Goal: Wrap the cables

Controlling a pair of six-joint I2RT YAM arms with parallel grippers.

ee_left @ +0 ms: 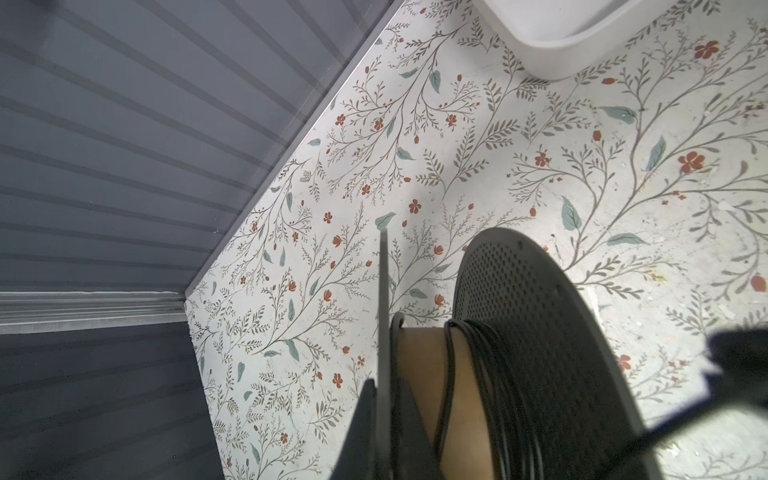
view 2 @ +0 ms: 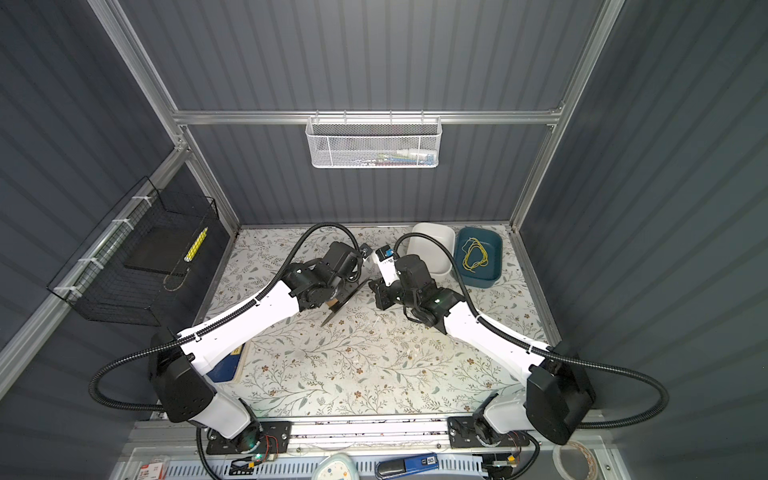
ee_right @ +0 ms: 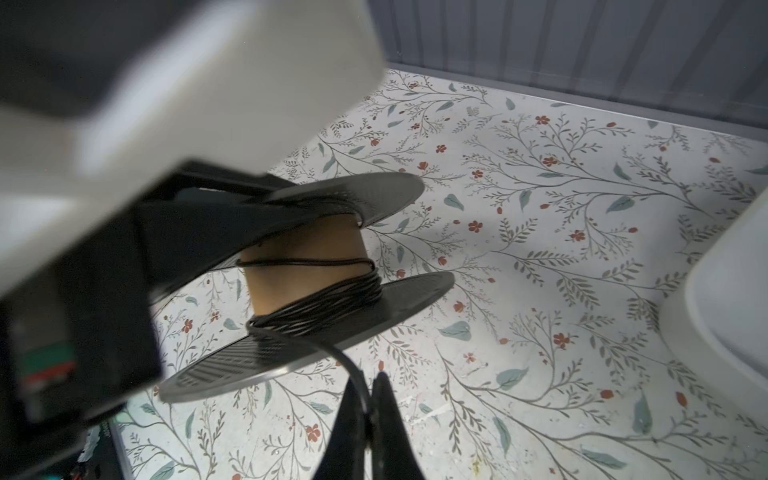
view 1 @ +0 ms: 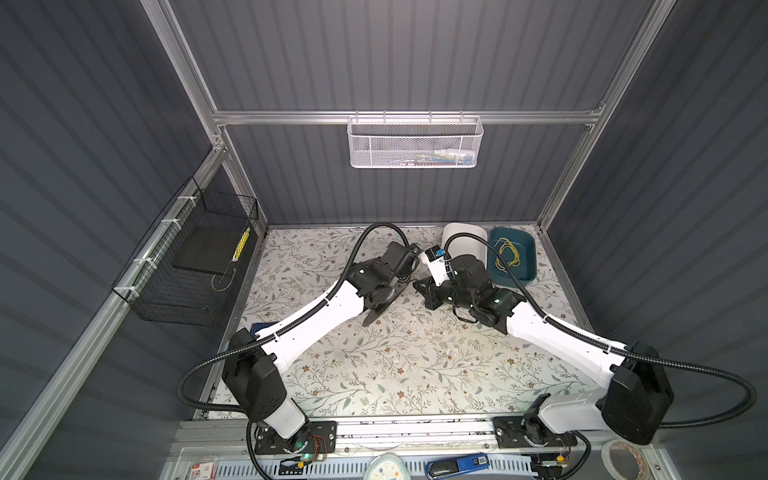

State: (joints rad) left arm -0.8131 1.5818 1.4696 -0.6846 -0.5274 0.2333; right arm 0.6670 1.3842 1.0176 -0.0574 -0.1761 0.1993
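Clamping spool (ee_left: 540, 353), left gripper (ee_left: 384, 388), pinching cable (ee_right: 316, 307), right gripper (ee_right: 366, 384), grips hidden from above

A spool (view 1: 385, 306), cord (ee_right: 320, 309) wound on it, at the table's (view 1: 415, 374) middle. Behind and rightward, the left tub (view 1: 465, 245) and the right tub (view 1: 528, 270) stand side by side, with a wire loop (view 1: 508, 253) in the right tub.

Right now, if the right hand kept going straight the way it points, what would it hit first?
Most likely the grey spool, at its nearer flange, where the black cable pinched in the right hand leads to the core. Depth is hard to judge, but nothing else lies between.
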